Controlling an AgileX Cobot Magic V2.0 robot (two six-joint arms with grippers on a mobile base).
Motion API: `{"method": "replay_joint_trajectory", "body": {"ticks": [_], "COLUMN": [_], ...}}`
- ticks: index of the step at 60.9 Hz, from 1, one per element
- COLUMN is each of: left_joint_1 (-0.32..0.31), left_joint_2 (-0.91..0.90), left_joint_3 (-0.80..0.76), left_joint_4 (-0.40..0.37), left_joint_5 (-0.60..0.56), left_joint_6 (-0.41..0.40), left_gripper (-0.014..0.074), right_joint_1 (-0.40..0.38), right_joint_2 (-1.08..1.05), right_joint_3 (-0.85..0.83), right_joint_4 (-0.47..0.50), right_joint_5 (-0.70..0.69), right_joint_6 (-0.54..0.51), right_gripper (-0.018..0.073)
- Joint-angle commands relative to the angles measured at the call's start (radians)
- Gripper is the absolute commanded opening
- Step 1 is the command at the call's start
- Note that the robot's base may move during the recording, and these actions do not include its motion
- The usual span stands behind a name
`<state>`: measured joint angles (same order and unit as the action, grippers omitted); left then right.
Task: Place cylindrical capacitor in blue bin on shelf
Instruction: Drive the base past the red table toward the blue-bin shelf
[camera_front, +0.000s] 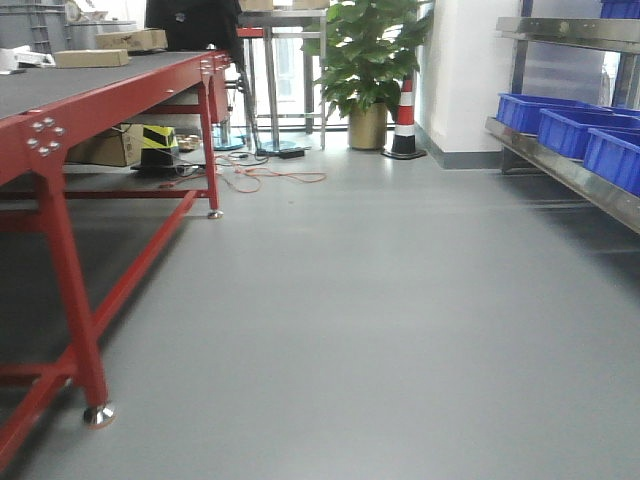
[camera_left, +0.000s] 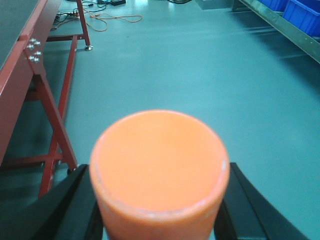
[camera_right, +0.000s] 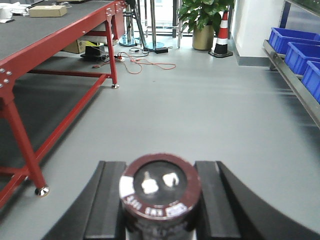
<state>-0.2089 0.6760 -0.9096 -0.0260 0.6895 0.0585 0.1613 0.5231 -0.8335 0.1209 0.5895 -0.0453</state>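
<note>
Dark and ringed with a maroon rim, the cylindrical capacitor (camera_right: 160, 192) stands upright at the bottom of the right wrist view. Its flat top faces the camera, with two small silvery terminals on it and pale print along the near edge. The right gripper (camera_right: 160, 205) pinches it, the black fingers (camera_right: 107, 200) pressing against its left and right sides. It is held above the grey floor (camera_right: 200, 115), well apart from the shelf (camera_right: 295, 85), whose shiny steel rail runs along the right edge of that view and carries blue bins (camera_right: 287, 37).

In the left wrist view the left gripper (camera_left: 160, 210) is clamped on an orange cylinder (camera_left: 160, 165). The cylinder is blurred and close to the lens, with a black finger touching each flank.

The front view shows a red-framed table (camera_front: 110, 95) with a dark top along the left, and cardboard boxes (camera_front: 92, 58) lie on its far end. On the right, three of the bins stand side by side on the shelf's lower level, and another shows on the level above, at the top corner. Grey floor lies between table and shelf. At the back a leafy plant (camera_front: 370, 50) stands in a gold-coloured pot (camera_front: 367, 125). A red and white traffic cone (camera_front: 405, 115) stands just beside it, by a white wall. Orange cables (camera_front: 265, 178) trail on the floor near the table's far leg.
</note>
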Motion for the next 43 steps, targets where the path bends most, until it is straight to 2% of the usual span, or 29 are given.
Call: {"method": "replay_joint_trajectory", "body": {"ticks": [1,43], "left_joint_1": [-0.006,-0.006], "left_joint_2": [-0.004,-0.004], "left_joint_3": [0.001,0.001], "left_joint_4": [-0.005,-0.005], "left_joint_5": [-0.025,-0.027], "left_joint_6": [0.001,0.001], "left_gripper": [-0.0111,-0.0111], "right_joint_1": [0.001,0.001], "right_joint_2": [-0.006,-0.006], "right_joint_3": [-0.002,-0.002], "right_joint_4": [-0.003,-0.003], "right_joint_5": [-0.022,-0.022], "right_joint_6": [0.002,0.002], "right_gripper": [-0.0148,-0.0148]}}
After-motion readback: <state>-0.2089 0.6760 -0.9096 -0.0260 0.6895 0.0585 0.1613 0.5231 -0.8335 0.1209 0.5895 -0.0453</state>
